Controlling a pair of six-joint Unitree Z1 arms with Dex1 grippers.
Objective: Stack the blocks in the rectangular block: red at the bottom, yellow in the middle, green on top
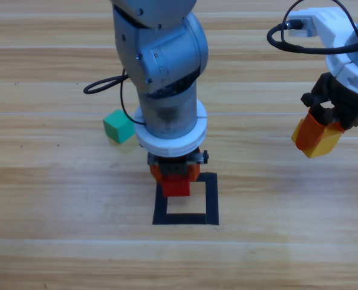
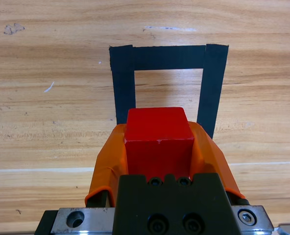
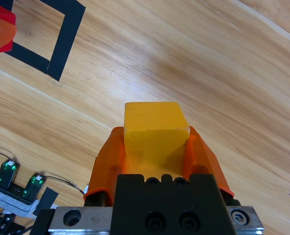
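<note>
Left gripper (image 1: 175,180): clamped on red cube (image 2: 158,139), over tape rectangle (image 1: 211,199) far edge | Right gripper (image 1: 317,138): clamped on yellow cube (image 3: 155,128), far right | Green cube (image 1: 118,127): table, left

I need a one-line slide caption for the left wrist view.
Left gripper holds the red cube before the black tape rectangle on the wooden table.
</note>
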